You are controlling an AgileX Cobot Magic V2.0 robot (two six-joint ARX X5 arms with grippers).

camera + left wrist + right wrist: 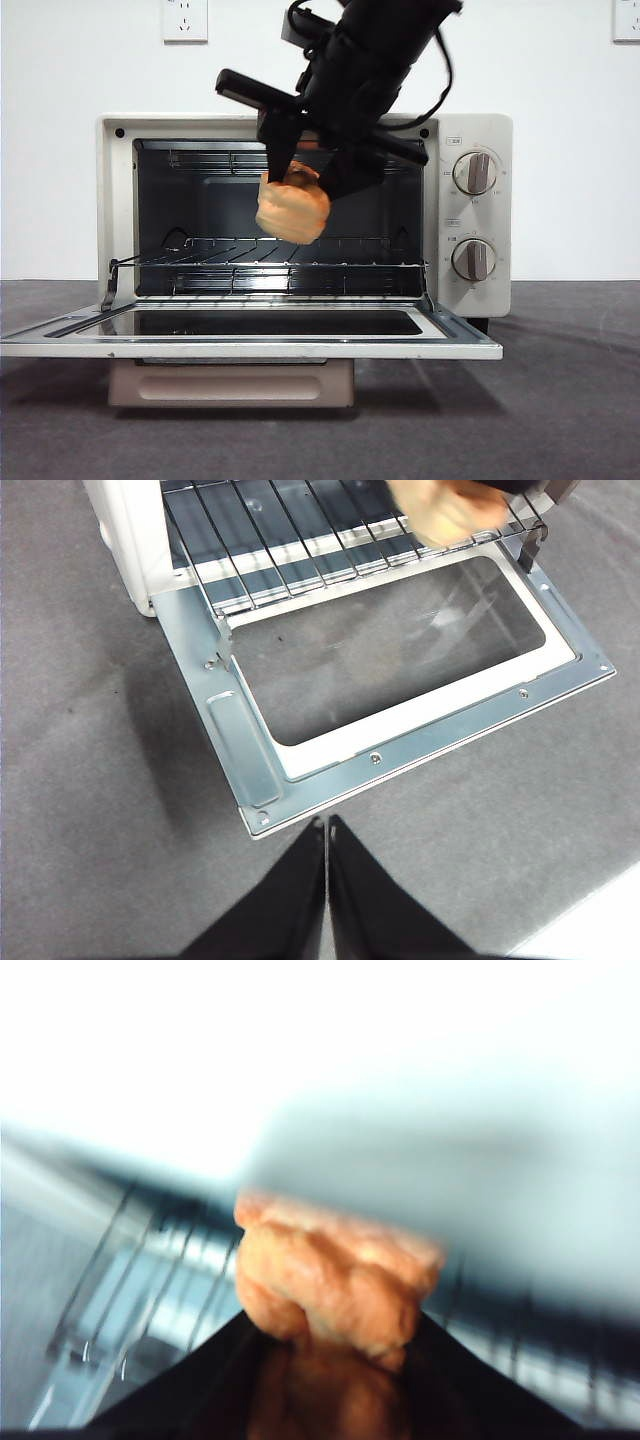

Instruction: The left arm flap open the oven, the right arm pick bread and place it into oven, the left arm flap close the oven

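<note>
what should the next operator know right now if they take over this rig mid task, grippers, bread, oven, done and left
Right gripper: shut on the lumpy golden-orange bun, held in the air above the wire rack, at the mouth of the cream-white toaster oven.
Left gripper: shut, empty, waiting off the outer edge of the dropped glass door.
Done: door flapped open, bun picked.
Left: set the bun on the rack, withdraw, then the left arm flaps the door shut.

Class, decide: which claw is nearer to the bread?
Right. The right claw grips the bread above the oven rack; the left claw sits shut, beyond the open door.
</note>
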